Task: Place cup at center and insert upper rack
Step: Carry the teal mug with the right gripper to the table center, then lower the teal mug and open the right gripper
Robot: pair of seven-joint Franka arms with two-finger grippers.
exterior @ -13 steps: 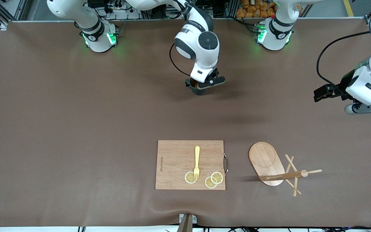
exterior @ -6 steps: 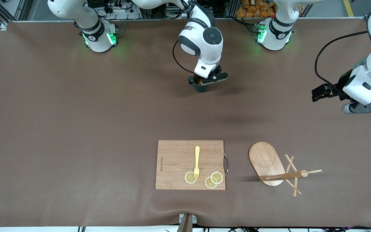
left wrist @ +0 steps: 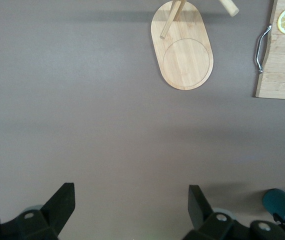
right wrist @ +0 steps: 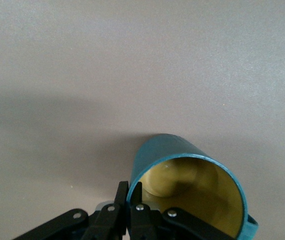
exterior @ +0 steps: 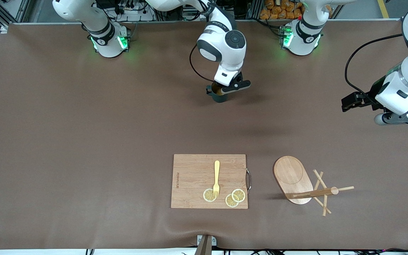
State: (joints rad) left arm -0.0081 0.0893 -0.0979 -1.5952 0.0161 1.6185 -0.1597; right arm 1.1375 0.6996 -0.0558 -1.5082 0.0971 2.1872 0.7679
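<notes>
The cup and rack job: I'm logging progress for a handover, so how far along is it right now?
Early stage. Done: the right gripper is shut on the cup's rim, over the table between the arm bases. In hand: carrying the cup; it is not released. Left: the upper rack lies untouched beside the cutting board, its post standing upright. The left gripper waits open above bare table at its own end.

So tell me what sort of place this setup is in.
Probably a robotics lab with a staged kitchen task: two white robot arms bolted along a brown-covered table, a rectangular wooden cutting board with a yellow fork and lemon slices, an upright light wooden mug stand.
</notes>
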